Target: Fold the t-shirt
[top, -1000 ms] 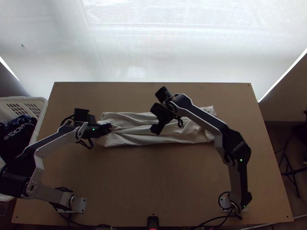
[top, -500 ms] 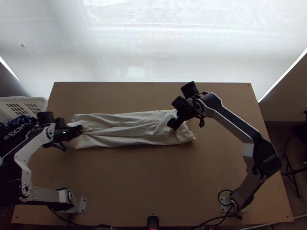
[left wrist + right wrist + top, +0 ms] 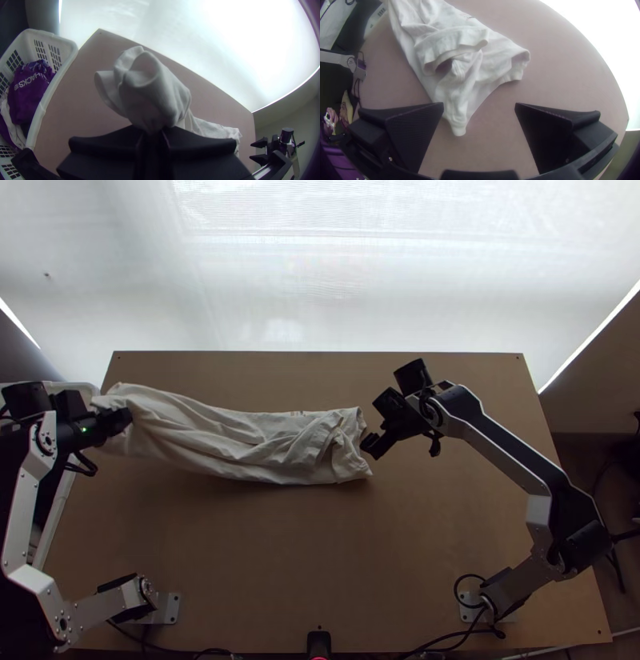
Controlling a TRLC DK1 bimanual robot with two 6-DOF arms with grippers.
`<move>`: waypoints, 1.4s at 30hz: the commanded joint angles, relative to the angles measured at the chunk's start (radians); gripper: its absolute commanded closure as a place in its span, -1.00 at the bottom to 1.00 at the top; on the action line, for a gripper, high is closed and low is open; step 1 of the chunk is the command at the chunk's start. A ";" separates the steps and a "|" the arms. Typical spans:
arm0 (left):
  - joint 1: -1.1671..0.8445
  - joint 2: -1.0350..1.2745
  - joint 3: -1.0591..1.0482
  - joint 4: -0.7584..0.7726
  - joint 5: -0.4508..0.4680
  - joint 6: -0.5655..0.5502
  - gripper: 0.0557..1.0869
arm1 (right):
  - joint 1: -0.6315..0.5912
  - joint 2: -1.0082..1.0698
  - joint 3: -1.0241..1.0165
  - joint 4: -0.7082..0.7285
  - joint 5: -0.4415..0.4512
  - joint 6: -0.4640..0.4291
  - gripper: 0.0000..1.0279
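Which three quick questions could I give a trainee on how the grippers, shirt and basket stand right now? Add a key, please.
1. Fill the blank: in the top view, the white basket stands at the table's ____ side.
2. True or false: the right pincer stands open.
3. Multiple choice: what does the left pincer grip?
a) the basket's rim
b) one end of the t-shirt
c) the table's edge

Key: 1 left; 2 true; 3 b
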 commanded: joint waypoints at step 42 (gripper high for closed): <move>-0.985 0.506 0.342 0.222 -0.060 -0.549 0.93 | -0.157 -0.193 -0.241 0.026 0.001 0.020 -0.93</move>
